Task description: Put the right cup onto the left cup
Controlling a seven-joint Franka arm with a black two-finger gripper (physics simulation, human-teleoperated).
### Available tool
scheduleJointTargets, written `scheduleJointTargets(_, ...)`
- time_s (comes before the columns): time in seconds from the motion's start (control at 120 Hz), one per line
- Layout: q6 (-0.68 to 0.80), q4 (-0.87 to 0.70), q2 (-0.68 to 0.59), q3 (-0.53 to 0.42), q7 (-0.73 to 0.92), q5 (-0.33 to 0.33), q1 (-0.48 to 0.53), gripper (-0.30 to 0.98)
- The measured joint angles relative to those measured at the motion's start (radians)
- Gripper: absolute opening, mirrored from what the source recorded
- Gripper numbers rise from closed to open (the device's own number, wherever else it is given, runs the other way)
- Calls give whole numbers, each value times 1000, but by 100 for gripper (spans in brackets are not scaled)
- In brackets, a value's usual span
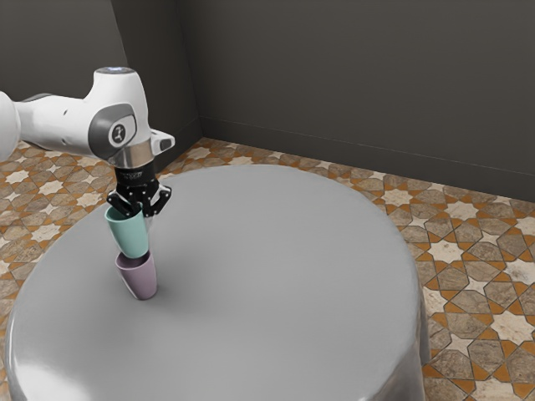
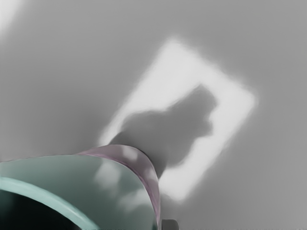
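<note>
In the exterior view my gripper [image 1: 142, 207] points down at the teal cup's rim, shut on the cup's wall. The teal cup [image 1: 129, 236] is right over the pink cup [image 1: 139, 277], its base at the pink cup's mouth. Whether the base is inside that mouth or just above it, I cannot tell. The pink cup stands on the table. In the wrist view the teal cup [image 2: 62, 172] is large and close, its rim curving around a dark inside, and a strip of the pink cup [image 2: 127, 153] shows beyond it.
The round grey table [image 1: 276, 276] extends from the cups toward the exterior view's right. Dark walls [image 1: 351, 75] stand behind it, above a patterned tile floor. A bright patch with a dark shadow lies on the tabletop [image 2: 268, 167] in the wrist view.
</note>
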Motion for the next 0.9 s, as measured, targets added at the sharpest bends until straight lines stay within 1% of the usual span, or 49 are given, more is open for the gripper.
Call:
scheduleJointTargets(0.833,12,-63,-52,0,-8,0,0,-7)
scheduleJointTargets(0.858,12,-63,-52,0,-8,0,0,-4)
scheduleJointTargets(0.9,12,-63,-51,0,-8,-1,0,5)
